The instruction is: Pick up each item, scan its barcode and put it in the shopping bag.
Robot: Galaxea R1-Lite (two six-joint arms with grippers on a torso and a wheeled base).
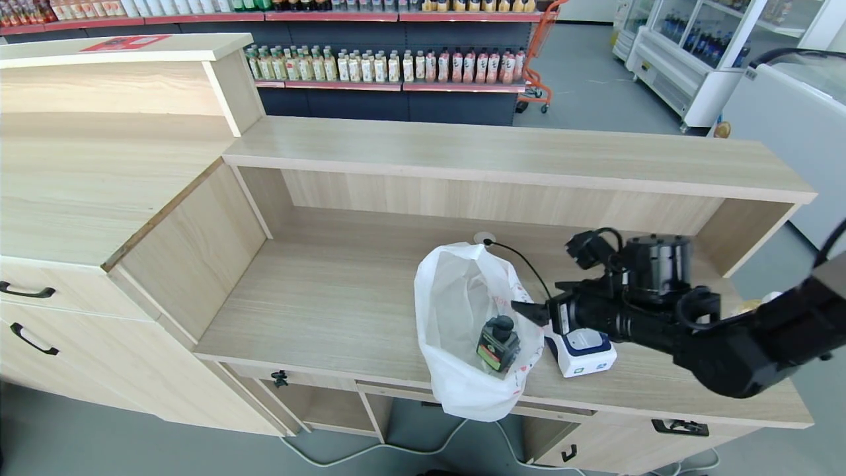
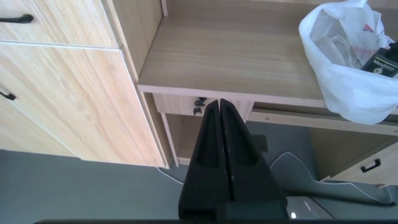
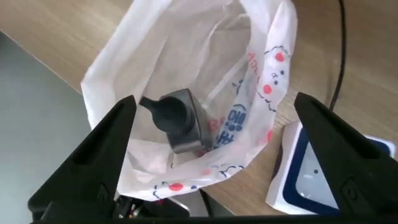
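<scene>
The head camera looks forward and down from above onto the whole counter (image 1: 317, 297). The left wrist camera sits high, out from the counter's front edge near its left corner, facing that edge along the left gripper (image 2: 219, 106). The right wrist camera hangs close over the shopping bag (image 3: 186, 50), looking down into it between the fingers of the right gripper (image 3: 214, 109). All three share the bag; head and right wrist also share the scanner (image 1: 585, 354)

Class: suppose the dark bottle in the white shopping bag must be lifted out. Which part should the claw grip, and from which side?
Probably grip the bottle just under its black cap, coming from above through the shopping bag's open mouth: it stands cap-up and the bag's walls close off its sides.
</scene>
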